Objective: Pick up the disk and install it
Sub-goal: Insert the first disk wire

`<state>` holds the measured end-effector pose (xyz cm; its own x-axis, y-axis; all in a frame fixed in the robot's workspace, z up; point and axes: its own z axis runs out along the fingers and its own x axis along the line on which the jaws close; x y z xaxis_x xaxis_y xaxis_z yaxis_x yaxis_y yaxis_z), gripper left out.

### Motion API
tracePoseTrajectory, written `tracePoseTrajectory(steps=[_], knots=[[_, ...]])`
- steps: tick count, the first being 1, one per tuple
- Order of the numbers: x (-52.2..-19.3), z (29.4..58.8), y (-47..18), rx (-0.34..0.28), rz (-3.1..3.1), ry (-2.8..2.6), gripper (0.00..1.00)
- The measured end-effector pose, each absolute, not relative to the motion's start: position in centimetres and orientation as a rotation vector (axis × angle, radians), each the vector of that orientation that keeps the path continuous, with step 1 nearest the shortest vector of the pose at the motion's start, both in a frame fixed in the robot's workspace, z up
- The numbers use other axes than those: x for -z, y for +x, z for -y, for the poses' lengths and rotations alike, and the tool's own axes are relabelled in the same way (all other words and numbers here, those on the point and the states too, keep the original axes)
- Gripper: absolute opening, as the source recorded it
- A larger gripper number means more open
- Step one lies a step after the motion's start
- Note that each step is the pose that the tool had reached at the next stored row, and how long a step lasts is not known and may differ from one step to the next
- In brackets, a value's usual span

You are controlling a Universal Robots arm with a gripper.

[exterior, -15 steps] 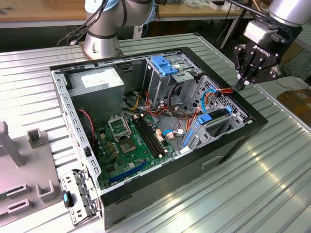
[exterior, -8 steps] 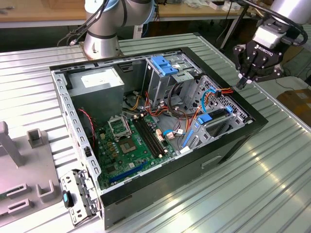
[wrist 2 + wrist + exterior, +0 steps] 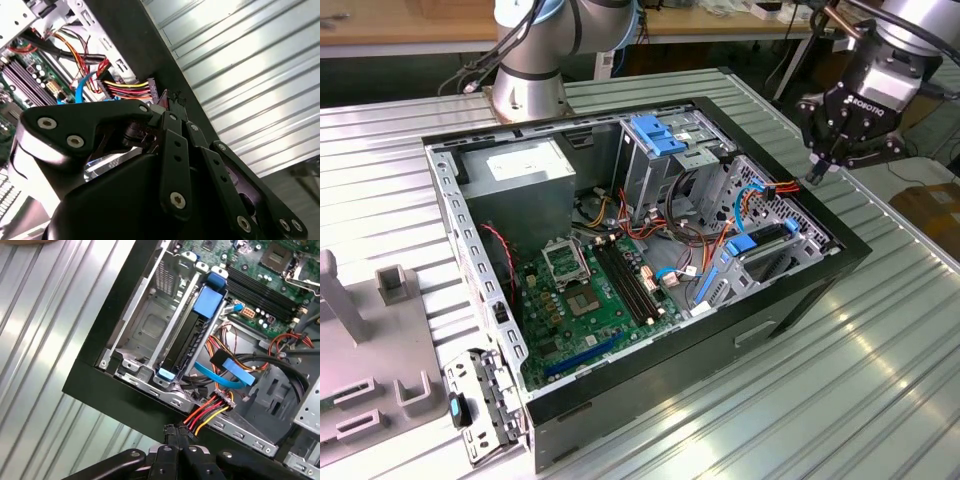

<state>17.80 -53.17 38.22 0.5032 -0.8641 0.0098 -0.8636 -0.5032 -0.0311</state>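
Disk (image 3: 192,337) in its blue frame looks slotted on edge into the drive bay (image 3: 145,325) at the case's corner. The gripper (image 3: 817,172) hangs just above the black case rim (image 3: 120,402) beside it, fingers pressed together on nothing. From where I stand, seating it well means pushing squarely on the frame's end along the bay rails, keeping the tips off the red-and-yellow power leads (image 3: 207,412) and the blue data cable (image 3: 220,380) nearby.

Case (image 3: 790,290) black; motherboard (image 3: 590,300) green; disk (image 3: 206,304) frame blue; table (image 3: 880,380) ribbed silver; wires (image 3: 205,417) red, yellow, black.
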Motion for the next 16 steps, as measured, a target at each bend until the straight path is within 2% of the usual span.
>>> tracePoseTrajectory(steps=[16], knots=[[-37.79, 53.17, 17.81, 0.039, -0.988, -2.952, 0.11]])
